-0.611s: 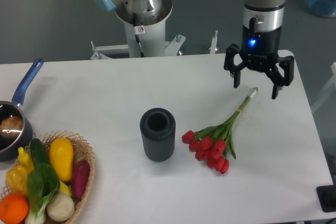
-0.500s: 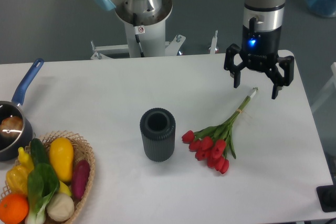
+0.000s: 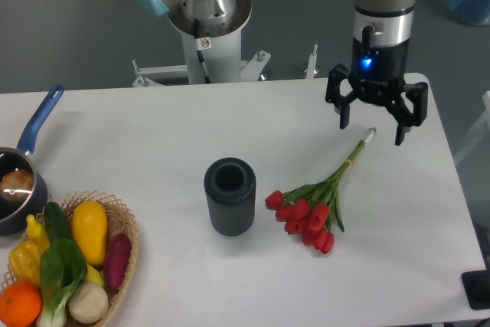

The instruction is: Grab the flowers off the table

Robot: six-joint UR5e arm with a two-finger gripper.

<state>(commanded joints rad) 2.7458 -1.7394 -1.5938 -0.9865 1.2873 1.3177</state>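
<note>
The flowers, a bunch of red tulips with green leaves, lie on the white table right of centre. Their thin stems run up and to the right, ending below the gripper. My gripper hangs open well above the stem tips, its two black fingers spread to either side with nothing between them.
A dark ribbed cylindrical vase stands upright left of the tulips. A wicker basket of vegetables and fruit sits at the front left corner, with a blue-handled pot behind it. The robot base stands behind the table.
The gripper has barely shifted, perhaps a touch upward. The flowers lie as before.
</note>
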